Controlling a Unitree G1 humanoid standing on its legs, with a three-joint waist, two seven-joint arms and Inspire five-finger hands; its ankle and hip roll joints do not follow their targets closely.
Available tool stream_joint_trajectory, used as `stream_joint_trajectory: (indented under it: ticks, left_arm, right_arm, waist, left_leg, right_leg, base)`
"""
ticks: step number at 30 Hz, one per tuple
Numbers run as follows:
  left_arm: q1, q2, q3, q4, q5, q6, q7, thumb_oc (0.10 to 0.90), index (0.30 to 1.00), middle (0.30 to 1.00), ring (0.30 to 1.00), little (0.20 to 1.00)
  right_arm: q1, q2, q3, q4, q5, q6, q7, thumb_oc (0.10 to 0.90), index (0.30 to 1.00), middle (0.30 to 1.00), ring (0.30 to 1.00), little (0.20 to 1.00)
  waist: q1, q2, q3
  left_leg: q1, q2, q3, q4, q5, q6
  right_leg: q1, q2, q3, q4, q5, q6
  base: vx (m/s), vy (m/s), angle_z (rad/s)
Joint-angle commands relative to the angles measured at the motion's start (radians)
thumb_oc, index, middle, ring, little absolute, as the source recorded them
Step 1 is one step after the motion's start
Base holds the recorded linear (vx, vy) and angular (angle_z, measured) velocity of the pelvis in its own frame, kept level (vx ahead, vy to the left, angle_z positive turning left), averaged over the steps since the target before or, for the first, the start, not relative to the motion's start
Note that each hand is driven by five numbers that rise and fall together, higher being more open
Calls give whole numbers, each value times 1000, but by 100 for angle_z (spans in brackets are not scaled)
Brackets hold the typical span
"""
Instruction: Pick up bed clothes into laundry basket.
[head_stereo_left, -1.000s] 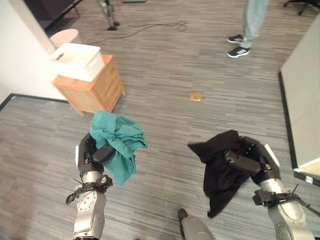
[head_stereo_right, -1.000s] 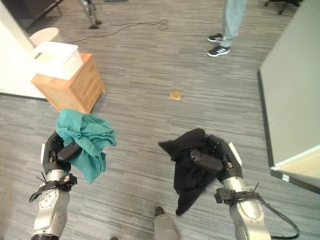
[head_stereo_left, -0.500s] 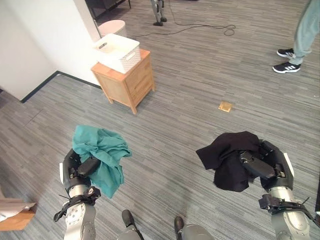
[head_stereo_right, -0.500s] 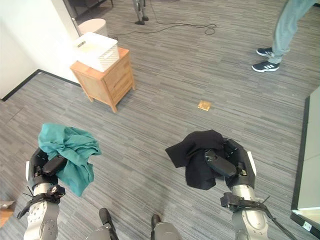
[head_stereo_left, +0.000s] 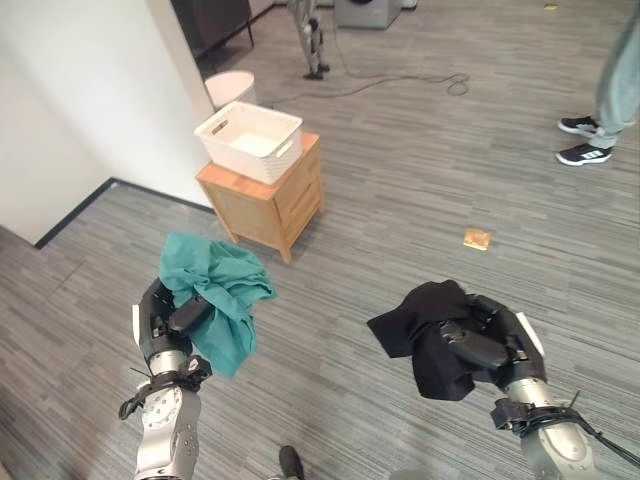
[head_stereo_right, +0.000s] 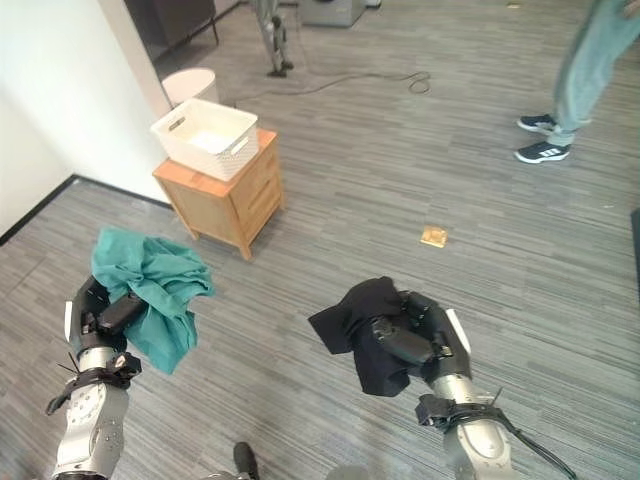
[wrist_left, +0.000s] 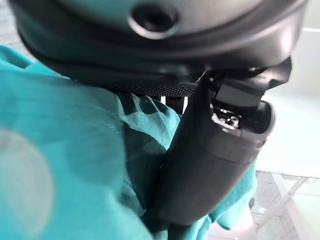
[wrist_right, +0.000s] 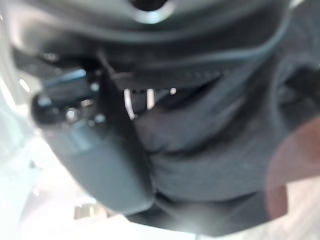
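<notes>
A teal garment (head_stereo_left: 217, 290) hangs bunched from my left hand (head_stereo_left: 166, 322), whose fingers are curled round the cloth; the left wrist view has the teal cloth (wrist_left: 65, 165) pressed against the thumb. A black garment (head_stereo_left: 430, 330) is gripped in my right hand (head_stereo_left: 490, 345), held above the floor; the right wrist view has the dark cloth (wrist_right: 210, 145) under the curled fingers. The white laundry basket (head_stereo_left: 249, 140) stands on a small wooden cabinet (head_stereo_left: 265, 200) ahead and to the left, well beyond both hands.
A white wall corner (head_stereo_left: 110, 100) stands left of the cabinet, with a round pale bin (head_stereo_left: 230, 88) behind the basket. A person's legs and shoes (head_stereo_left: 600, 120) are at the far right. A small tan square (head_stereo_left: 477, 238) lies on the grey plank floor.
The camera has moved: the cabinet and basket now sit nearer the middle and closer. Both hands keep their garments; the black one is bunched tighter in the right hand.
</notes>
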Motion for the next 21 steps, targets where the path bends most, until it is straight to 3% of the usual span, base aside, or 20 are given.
stream_joint_trajectory:
  ticks: [1, 3, 4, 5, 6, 7, 9, 12, 14, 16, 17, 18, 19, 20, 21]
  left_arm:
    - [-93, 99, 54, -169, 73, -124, -32, 400, 300, 300, 300, 300]
    - [-124, 77, -3, -158, 48, -113, -68, 400, 300, 300, 300, 300]
    - [-159, 53, -70, -145, 31, -98, -94, 400, 300, 300, 300, 300]
    - [-181, 42, -103, -130, 21, -93, -109, 400, 300, 300, 300, 300]
    - [-184, 41, -105, -126, 20, -94, -110, 400, 300, 300, 300, 300]
    - [-225, 24, -174, -118, 20, -82, -138, 400, 300, 300, 300, 300]
    - [-242, 14, -202, -107, 18, -82, -155, 400, 300, 300, 300, 300]
    - [-238, -10, -235, -105, 6, -75, -181, 400, 300, 300, 300, 300]
    - [-221, -15, -235, -107, 3, -66, -183, 400, 300, 300, 300, 300]
    - [-196, -27, -231, -105, -16, -65, -192, 400, 300, 300, 300, 300]
    - [-178, -35, -223, -106, -37, -70, -189, 400, 300, 300, 300, 300]
    - [-178, -35, -222, -107, -37, -70, -189, 400, 300, 300, 300, 300]
    - [-140, -42, -202, -122, -72, -66, -199, 400, 300, 300, 300, 300]
    - [-124, -37, -181, -127, -65, -62, -187, 400, 300, 300, 300, 300]
    - [-124, -37, -182, -129, -64, -61, -187, 400, 300, 300, 300, 300]
  right_arm:
    - [-158, -43, -89, -113, -19, -92, 7, 400, 300, 300, 300, 300]
    - [-150, -52, -107, -115, -29, -84, 13, 400, 300, 300, 300, 300]
    - [-150, -46, -104, -109, -14, -87, 12, 400, 300, 300, 300, 300]
    - [-147, -44, -98, -107, -13, -88, 12, 400, 300, 300, 300, 300]
    - [-147, -44, -100, -106, -13, -88, 12, 400, 300, 300, 300, 300]
    - [-133, -38, -89, -107, -8, -86, 22, 400, 300, 300, 300, 300]
    - [-130, -36, -84, -101, -2, -83, 28, 400, 300, 300, 300, 300]
    - [-133, -54, -71, -85, -12, -80, 35, 400, 300, 300, 300, 300]
    - [-132, -58, -71, -81, 1, -77, 35, 400, 300, 300, 300, 300]
    - [-150, -74, -62, -68, 9, -79, 37, 400, 300, 300, 300, 300]
    - [-161, -91, -62, -70, 18, -85, 35, 400, 300, 300, 300, 300]
    - [-162, -92, -61, -69, 19, -85, 36, 400, 300, 300, 300, 300]
    - [-158, -100, -75, -85, 61, -90, 40, 400, 300, 300, 300, 300]
    - [-135, -110, -100, -91, 74, -96, 39, 400, 300, 300, 300, 300]
    - [-134, -109, -101, -92, 74, -96, 39, 400, 300, 300, 300, 300]
  waist:
    - [-27, -25, 43]
    - [-73, -16, 61]
    - [-111, -19, 68]
    - [-128, -23, 69]
    - [-129, -18, 70]
    - [-166, -22, 69]
    - [-179, -21, 68]
    - [-172, -23, 61]
    - [-159, -16, 48]
    - [-150, -8, 47]
    - [-141, -5, 54]
    - [-144, -7, 51]
    - [-126, -27, 56]
    - [-89, -72, 74]
    - [-88, -71, 77]
  left_leg:
    - [33, 82, 23, 25, 3, -90]
    - [95, 61, 18, -24, -24, -87]
    - [147, 36, 7, -55, -45, -90]
    - [183, 22, 3, -75, -59, -91]
    - [185, 26, 0, -74, -64, -91]
    - [217, 10, -27, -75, -90, -96]
    - [239, 8, -49, -75, -103, -97]
    - [279, 5, -84, -72, -99, -104]
    - [286, 20, -116, -15, -94, -119]
    - [266, 53, -130, 98, -48, -150]
    - [234, 79, -153, 201, 14, -171]
    - [227, 77, -156, 203, 17, -172]
    - [134, 113, -180, 431, 131, -201]
    - [45, 136, -179, 605, 205, -212]
    - [42, 140, -180, 615, 201, -212]
  right_leg:
    - [99, -19, -1, -374, 390, 53]
    - [16, 53, 22, -440, 305, 68]
    - [-47, 119, 40, -566, 277, 80]
    - [-83, 144, 26, -626, 291, 87]
    - [-75, 145, 21, -635, 292, 89]
    - [-93, 168, 45, -700, 309, 98]
    - [-90, 172, 46, -727, 318, 102]
    - [-72, 173, 28, -703, 338, 102]
    - [-53, 174, -8, -669, 327, 82]
    - [-26, 189, -19, -628, 303, 47]
    - [6, 204, -22, -618, 281, 20]
    - [3, 202, -24, -621, 286, 18]
    - [77, 214, -34, -635, 249, -34]
    - [154, 226, -16, -649, 212, -82]
    - [155, 228, -16, -647, 211, -83]
  base:
    - [359, 179, -27]
    - [391, 107, 10]
    - [547, 78, 27]
    - [443, 51, 28]
    - [413, -21, 43]
    - [262, -26, 63]
    - [356, -77, 118]
    - [295, -158, 81]
    - [251, -244, 12]
    - [179, -232, 17]
    - [141, -203, 32]
    - [236, -366, 31]
    - [338, -595, 26]
    - [339, -587, 20]
    - [249, -445, 16]
